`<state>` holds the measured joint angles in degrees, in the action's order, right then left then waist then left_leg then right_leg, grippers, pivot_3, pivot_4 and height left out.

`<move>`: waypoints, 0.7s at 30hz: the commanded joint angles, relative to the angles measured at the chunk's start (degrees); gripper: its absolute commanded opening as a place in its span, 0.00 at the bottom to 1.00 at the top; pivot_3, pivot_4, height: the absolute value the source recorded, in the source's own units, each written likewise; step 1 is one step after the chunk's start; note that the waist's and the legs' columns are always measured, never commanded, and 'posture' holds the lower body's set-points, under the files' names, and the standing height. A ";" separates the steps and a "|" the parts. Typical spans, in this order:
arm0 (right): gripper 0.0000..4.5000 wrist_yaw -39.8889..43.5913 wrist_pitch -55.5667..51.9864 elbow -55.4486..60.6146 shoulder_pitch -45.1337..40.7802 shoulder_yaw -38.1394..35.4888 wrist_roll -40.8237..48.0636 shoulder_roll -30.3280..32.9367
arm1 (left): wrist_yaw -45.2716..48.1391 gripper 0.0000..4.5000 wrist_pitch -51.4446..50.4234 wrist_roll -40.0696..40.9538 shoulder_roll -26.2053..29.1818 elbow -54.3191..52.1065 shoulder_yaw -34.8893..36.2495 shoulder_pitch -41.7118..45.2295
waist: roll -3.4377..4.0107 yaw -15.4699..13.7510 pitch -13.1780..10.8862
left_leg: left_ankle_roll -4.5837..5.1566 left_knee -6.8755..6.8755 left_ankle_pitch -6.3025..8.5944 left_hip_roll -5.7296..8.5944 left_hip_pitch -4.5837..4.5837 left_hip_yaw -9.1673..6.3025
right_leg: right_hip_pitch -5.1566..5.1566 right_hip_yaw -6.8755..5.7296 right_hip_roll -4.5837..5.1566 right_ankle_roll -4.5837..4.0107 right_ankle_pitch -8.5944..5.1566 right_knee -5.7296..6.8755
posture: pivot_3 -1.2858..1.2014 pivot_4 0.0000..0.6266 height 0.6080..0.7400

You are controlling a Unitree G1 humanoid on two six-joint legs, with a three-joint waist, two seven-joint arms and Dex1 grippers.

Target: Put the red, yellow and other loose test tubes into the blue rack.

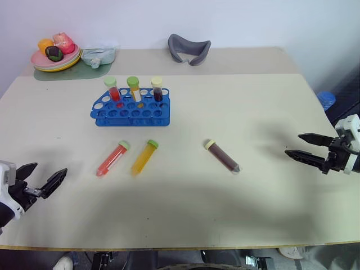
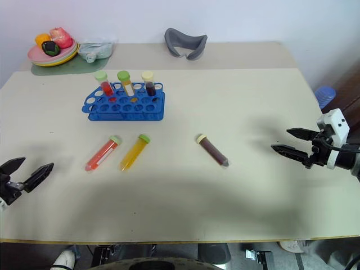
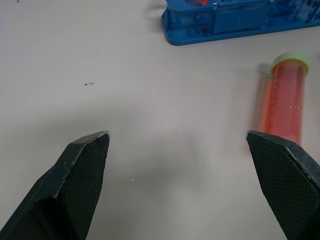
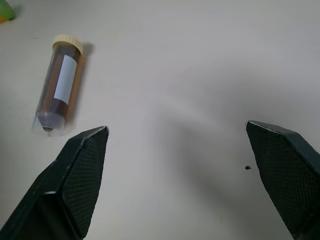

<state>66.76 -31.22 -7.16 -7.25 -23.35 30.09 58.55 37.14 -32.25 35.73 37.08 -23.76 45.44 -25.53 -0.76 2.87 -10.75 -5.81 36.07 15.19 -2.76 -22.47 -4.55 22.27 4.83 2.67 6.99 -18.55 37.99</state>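
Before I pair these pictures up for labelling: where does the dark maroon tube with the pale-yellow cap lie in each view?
Left eye view: dark maroon tube lies right of centre on the table.
Right eye view: right of centre, nearer the middle.
Left wrist view: not in it.
Right wrist view: beyond the left-hand finger, label up.
Shared landmark: the bright blue plastic rack with round holes, also in the left wrist view.

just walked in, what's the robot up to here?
It is sorting test tubes into the blue rack, which already holds three upright tubes. Nothing is picked up yet: the red tube, yellow tube and brown tube lie loose on the table in front of the rack. The left gripper and right gripper both hover open and empty at the table's sides.
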 commanded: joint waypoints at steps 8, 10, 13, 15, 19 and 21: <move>1.00 -2.38 -2.90 1.95 -6.99 4.05 -1.47 2.29 | -1.54 0.99 0.58 1.12 -2.08 -3.35 0.24 0.55 | 0.00 -0.30 0.00 | 0.00 0.00 0.00 0.00 0.00 0.01 | 0.00 0.01 0.00 0.00 0.00 0.00 | 0.52 0.24 1.00; 1.00 -3.23 -5.16 4.93 -7.33 4.82 -0.84 2.25 | -1.51 0.99 0.39 1.49 -1.68 -4.01 -0.49 1.56 | 0.01 -0.32 0.00 | 0.00 0.00 0.00 0.00 0.00 0.02 | 0.01 0.01 0.00 0.00 0.00 0.00 | 0.52 0.24 1.00; 1.00 -4.36 -8.77 10.72 -7.03 4.96 0.80 1.93 | -1.35 0.99 0.17 2.46 -1.14 -4.49 -1.54 3.51 | 0.01 -0.35 0.00 | 0.00 0.01 0.00 0.00 0.00 0.01 | 0.01 0.01 0.00 0.00 0.00 0.01 | 0.52 0.24 1.00; 1.00 -5.87 -11.40 14.41 -7.30 5.01 1.77 1.79 | -1.26 0.99 -0.08 2.78 -0.74 -4.81 -3.57 5.47 | 0.01 -0.36 0.00 | 0.00 0.00 0.00 0.00 0.00 0.01 | 0.01 0.01 0.00 0.01 0.00 0.01 | 0.52 0.24 1.00; 1.00 -9.15 -16.31 22.03 -7.88 5.52 3.27 2.08 | 0.27 0.99 -0.65 3.73 0.66 -5.23 -10.05 10.81 | 0.01 -0.42 0.00 | 0.00 0.02 0.00 0.00 -0.01 0.01 | 0.00 0.00 0.01 0.01 0.01 0.01 | 0.52 0.24 1.00; 1.00 -11.45 -20.36 26.14 -8.93 4.80 5.73 1.75 | 0.96 0.99 -0.74 4.03 0.77 -5.01 -15.06 15.49 | 0.02 -0.45 0.00 | 0.00 0.01 0.00 0.00 -0.02 -0.01 | 0.01 0.00 0.00 0.01 0.01 0.01 | 0.52 0.24 1.00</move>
<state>56.97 -49.06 14.83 -14.57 -16.72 33.43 59.71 37.29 -33.33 38.63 37.16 -27.29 32.82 -11.94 -0.74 2.42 -10.75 -5.80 36.09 15.20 -2.75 -22.49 -4.55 22.28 4.83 2.67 7.00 -18.54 38.01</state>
